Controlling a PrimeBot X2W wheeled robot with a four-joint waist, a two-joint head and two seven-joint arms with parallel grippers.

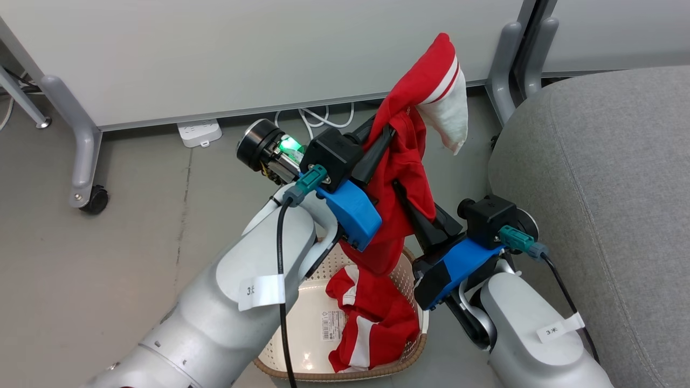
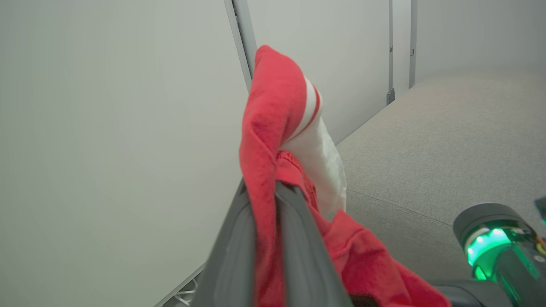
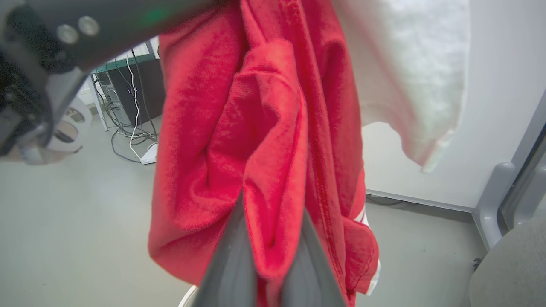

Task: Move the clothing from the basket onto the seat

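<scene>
One red garment with white stripes [image 1: 409, 156] hangs lifted above the basket, pinched by both grippers. My left gripper [image 1: 384, 136] is shut on its upper part, and red cloth is squeezed between the fingers in the left wrist view, at the left gripper [image 2: 266, 200]. My right gripper [image 1: 403, 193] is shut on the same garment lower down; in the right wrist view a fold of the garment [image 3: 264, 128] fills the right gripper [image 3: 271, 243]. A second red and white garment [image 1: 374, 318] lies in the cream basket [image 1: 302, 372] on the floor. The grey seat [image 1: 604, 178] is to the right.
White partition panels on grey wheeled legs [image 1: 86, 156] stand behind, with a power strip [image 1: 199, 133] and cables on the floor beneath. Another grey leg [image 1: 504, 70] stands beside the seat's far corner. Open floor lies to the left of the basket.
</scene>
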